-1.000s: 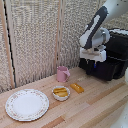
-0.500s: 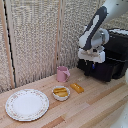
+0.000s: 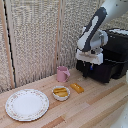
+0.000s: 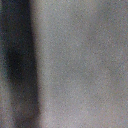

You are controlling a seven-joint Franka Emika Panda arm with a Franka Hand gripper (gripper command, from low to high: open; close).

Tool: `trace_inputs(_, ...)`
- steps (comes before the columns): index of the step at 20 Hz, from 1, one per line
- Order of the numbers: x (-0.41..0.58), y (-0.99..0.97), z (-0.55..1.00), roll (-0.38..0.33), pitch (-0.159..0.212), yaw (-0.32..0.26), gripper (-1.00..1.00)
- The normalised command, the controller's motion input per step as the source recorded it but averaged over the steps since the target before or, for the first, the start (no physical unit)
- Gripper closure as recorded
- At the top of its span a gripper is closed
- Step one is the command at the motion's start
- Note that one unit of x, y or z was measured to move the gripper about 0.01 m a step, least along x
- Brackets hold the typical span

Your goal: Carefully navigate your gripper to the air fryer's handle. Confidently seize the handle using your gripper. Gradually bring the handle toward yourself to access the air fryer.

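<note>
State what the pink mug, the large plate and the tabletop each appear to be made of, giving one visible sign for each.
Pink mug: probably glazed ceramic, smooth and evenly coloured. Large plate: likely ceramic too, white with a speckled patterned rim. Tabletop: wood or wood-look laminate, pale with plank lines and grain.
</note>
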Motion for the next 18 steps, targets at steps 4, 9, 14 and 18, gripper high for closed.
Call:
trace_inputs(4,-0.039,0.74,-0.18,0.004,0.008,-0.022,-1.00)
trace_inputs(9,0.006,-0.15,0.10,-0.019,-0.064,-0.024,-1.00)
trace_inputs(14,-0.065,-0.11,0.51,-0.025,-0.071,-0.064,-1.00)
trace_inputs(18,0.034,0.00,0.64,0.015,0.033,-0.035,-1.00)
